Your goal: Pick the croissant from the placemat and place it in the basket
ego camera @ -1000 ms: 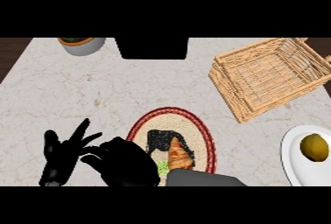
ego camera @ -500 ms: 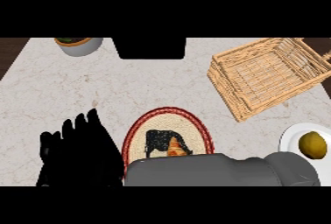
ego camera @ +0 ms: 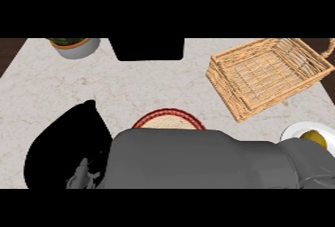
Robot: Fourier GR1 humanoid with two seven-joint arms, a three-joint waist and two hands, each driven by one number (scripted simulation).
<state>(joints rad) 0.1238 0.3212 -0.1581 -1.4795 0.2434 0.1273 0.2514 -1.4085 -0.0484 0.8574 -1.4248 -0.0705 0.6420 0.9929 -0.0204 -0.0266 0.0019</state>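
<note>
Nearest you, a grey forearm [ego camera: 209,162] fills the lower middle of the head view, lying across the counter from the right edge and covering most of the placemat [ego camera: 169,119]. Only the mat's far rim shows, red border and woven tan centre. Croissant: hidden under the arm, you cannot see it. Right hand: visible at the end of the forearm, but you cannot tell its state.

Lower left, the right hand [ego camera: 65,144] is a black mass at the end of the forearm; its fingers cannot be made out.

Right edge, a white plate [ego camera: 296,131] with a yellowish item on it, part hidden by the arm.

Farther, upper right, the wicker basket [ego camera: 268,75], tilted, well apart from the mat.

Far left, a potted plant [ego camera: 75,45]. Far centre, a black block [ego camera: 147,48].
</note>
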